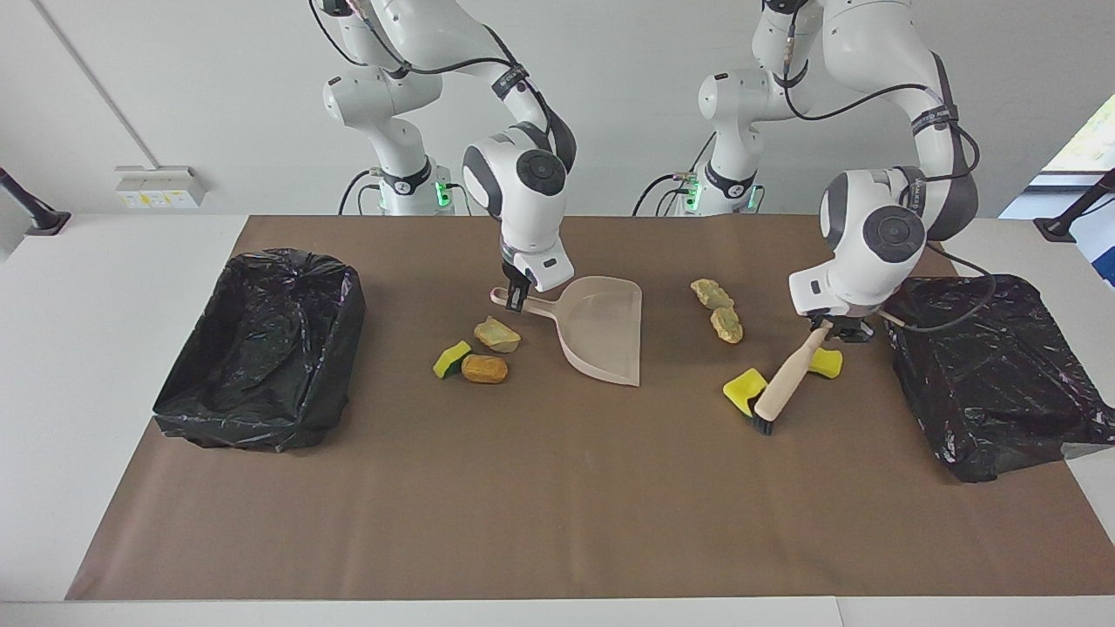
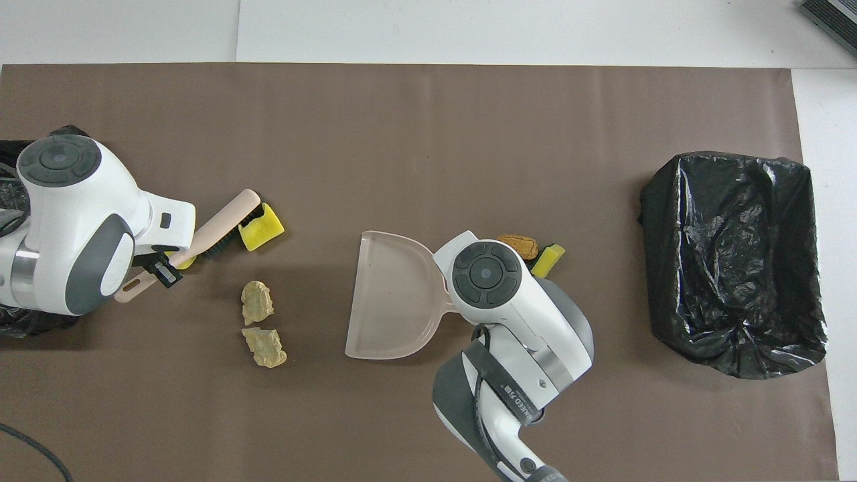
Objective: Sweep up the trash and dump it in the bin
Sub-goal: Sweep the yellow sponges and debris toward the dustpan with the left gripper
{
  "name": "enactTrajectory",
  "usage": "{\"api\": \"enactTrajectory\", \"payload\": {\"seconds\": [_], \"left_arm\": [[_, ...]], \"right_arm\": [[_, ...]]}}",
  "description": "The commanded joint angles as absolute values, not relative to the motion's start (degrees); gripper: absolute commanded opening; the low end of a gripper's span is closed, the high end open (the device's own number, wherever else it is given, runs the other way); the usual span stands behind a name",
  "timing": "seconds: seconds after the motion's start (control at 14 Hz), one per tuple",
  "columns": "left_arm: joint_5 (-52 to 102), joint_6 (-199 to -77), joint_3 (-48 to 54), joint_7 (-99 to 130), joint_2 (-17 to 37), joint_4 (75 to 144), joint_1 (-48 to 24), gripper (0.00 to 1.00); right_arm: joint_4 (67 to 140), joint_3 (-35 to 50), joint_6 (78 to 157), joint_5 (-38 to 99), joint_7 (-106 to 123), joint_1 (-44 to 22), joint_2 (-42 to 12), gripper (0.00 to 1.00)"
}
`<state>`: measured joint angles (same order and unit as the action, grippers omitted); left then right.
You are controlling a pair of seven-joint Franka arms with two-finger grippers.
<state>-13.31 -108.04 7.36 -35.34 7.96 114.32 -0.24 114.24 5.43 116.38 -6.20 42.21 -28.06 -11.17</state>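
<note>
A yellow sponge piece (image 1: 743, 388) touches the brush (image 1: 787, 381) bristles; the dustpan (image 1: 604, 328) lies at its nine o'clock in the facing view. The left gripper (image 1: 828, 326) clenches the brush handle, and the right gripper (image 1: 516, 297) clamps the dustpan handle. The light sponge could roll past the bristles and miss the pan.

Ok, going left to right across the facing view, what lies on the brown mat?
Black-lined bin → green-backed sponge → orange lump → dustpan → two tan lumps → brush → second black-lined bin.

A lab (two robot arms (image 1: 523, 165), bare white walls).
</note>
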Motion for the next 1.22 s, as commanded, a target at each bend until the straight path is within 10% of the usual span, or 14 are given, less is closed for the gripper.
{"api": "enactTrajectory", "payload": {"seconds": [0.0,1.14], "left_arm": [[-13.8,-105.9,6.7,-33.8,-0.3,122.6,-2.4,0.00],[-13.9,-115.3,6.2,7.9,-6.5,130.5,8.4,0.00]], "right_arm": [[114.6,5.6,117.4,-7.6,40.3,-27.9,-10.8,0.00],[114.0,5.6,117.2,-7.7,39.9,-27.9,-11.1,0.00]]}}
